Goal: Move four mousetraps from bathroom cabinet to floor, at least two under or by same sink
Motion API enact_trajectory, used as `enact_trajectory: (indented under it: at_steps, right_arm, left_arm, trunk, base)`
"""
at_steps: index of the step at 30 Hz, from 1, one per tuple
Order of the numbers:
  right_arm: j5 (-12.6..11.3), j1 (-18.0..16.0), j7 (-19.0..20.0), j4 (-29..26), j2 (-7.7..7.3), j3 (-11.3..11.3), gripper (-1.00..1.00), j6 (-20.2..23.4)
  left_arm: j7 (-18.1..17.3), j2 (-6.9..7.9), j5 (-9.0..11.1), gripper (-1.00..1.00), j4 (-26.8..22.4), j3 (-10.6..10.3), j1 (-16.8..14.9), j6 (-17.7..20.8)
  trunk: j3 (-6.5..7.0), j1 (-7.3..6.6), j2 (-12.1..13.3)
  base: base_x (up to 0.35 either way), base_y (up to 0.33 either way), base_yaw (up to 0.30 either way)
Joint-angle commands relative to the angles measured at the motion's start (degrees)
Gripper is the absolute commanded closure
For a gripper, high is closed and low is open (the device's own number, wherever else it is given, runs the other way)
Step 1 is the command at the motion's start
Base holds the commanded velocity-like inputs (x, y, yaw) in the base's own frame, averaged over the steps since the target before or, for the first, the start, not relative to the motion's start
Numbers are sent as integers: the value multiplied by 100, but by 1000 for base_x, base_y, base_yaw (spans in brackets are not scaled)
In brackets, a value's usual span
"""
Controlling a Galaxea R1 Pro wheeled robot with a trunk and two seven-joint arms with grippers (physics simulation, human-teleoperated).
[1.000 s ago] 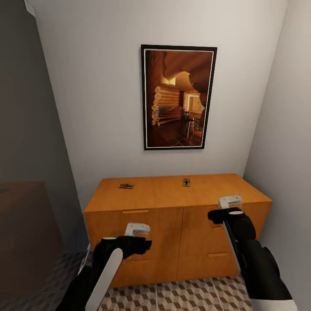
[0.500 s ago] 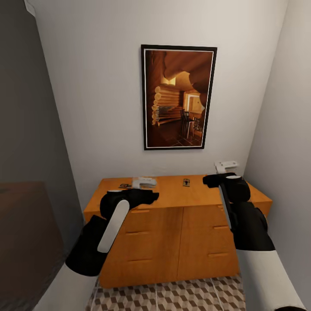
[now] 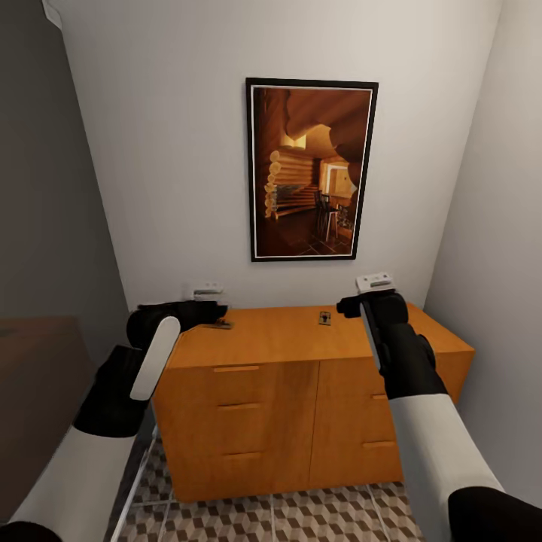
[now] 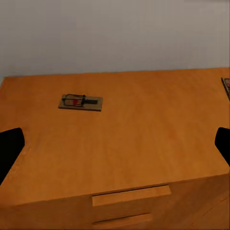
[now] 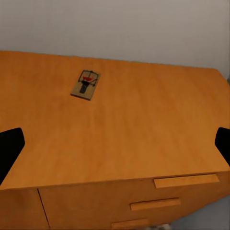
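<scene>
1. Both arms have risen from drawer height to the level of the low orange-brown wooden cabinet [image 3: 301, 339], and I now hold them over its top, one toward each end.

2. My left gripper [image 3: 214, 310] hovers at the cabinet's left end, its dark fingertips [image 4: 9, 146] set wide apart at the edges of the left wrist view, jaws spread with nothing between them.

3. My right gripper [image 3: 348, 305] hangs near the right end, its fingers [image 5: 9, 143] likewise parted and empty.

4. Two small flat tan wood mousetraps with dark wire lie on the cabinet top, well apart: one at the left [image 3: 221, 324] [image 4: 80, 101], just beside the left gripper, and one toward the middle-right [image 3: 325, 318] [image 5: 86, 85], near the right gripper. I cannot see the other two.

5. Each arm has its own nearest trap. The left trap lies ahead of the left claw, its long axis running across the line of reach; the right trap lies ahead of the right claw, its long axis running roughly toward the wall.

6. Patterned brown, beige and white cube-print floor tiles [image 3: 301, 519] await below.
</scene>
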Motion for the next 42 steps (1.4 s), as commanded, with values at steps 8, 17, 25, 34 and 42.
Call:
enact_trajectory:
  at_steps: [8, 17, 25, 34, 42]
  right_arm:
    - [16, -33, 53, 65, 20, -3, -100, 26]
    - [9, -36, 56, 81, 29, -1, -100, 26]
    - [11, -37, 56, 88, 31, 4, -100, 26]
    - [7, -37, 44, 130, 31, 12, -100, 26]
    - [6, -37, 26, 197, 210, 14, -100, 26]
  left_arm:
    - [67, 524, 159, -100, -17, 60, -21, 13]
    - [76, 590, 186, -100, -7, 62, -21, 13]
    - [79, 567, 189, -100, -2, 57, -19, 13]
    - [74, 535, 207, -100, 9, 57, -23, 13]
    - [72, 505, 400, -100, 36, 56, -21, 13]
  trunk:
    - [-8, 0, -5]
    - [-8, 0, -5]
    - [-8, 0, -5]
    - [-8, 0, -5]
    - [-8, 0, -5]
  base:
    - [0, 0, 0]
    - [75, 0, 0]
    - [284, 0, 0]
    - [317, 0, 0]
    - [252, 0, 0]
